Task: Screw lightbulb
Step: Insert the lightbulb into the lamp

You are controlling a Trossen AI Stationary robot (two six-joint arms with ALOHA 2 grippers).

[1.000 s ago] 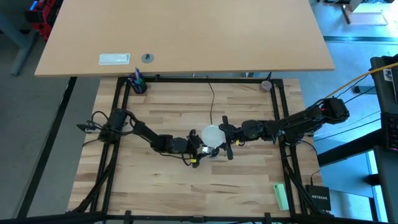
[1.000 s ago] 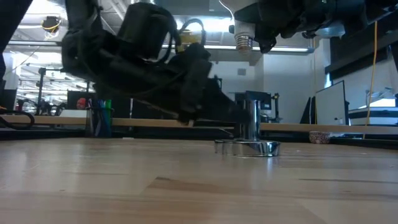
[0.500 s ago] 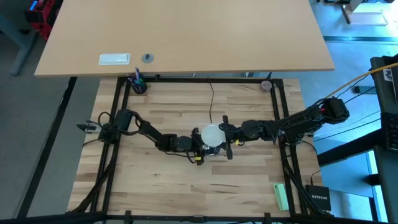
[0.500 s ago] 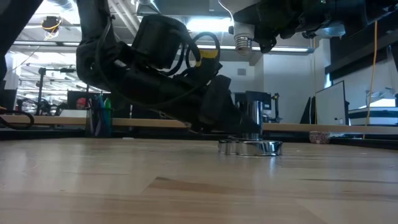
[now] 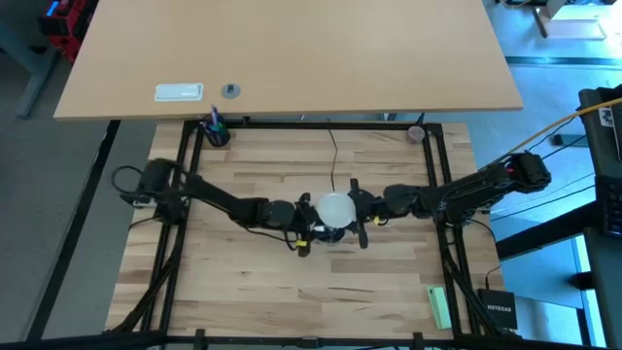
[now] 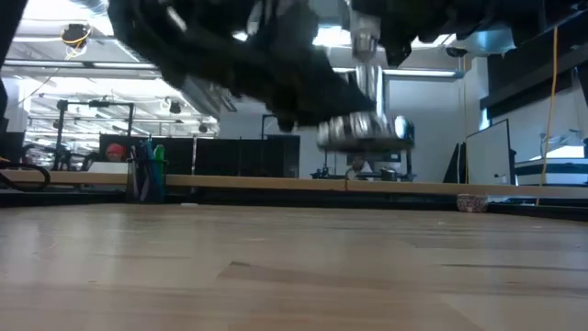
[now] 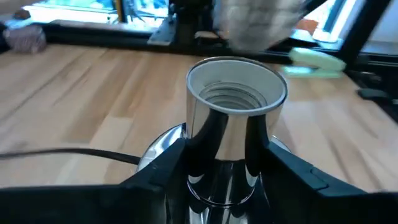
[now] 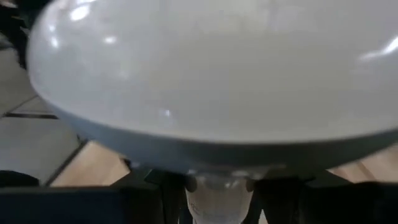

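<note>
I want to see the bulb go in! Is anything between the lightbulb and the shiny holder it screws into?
Nothing visible. The right tool holds the lightbulb above the silver socket, which the left tool grips and has raised off the table. The socket's mouth looks open and clear.

Light: bright ceiling strips glare behind the silhouetted arms in the low view.
Blur: socket [image 6: 363,131] smeared.
</note>
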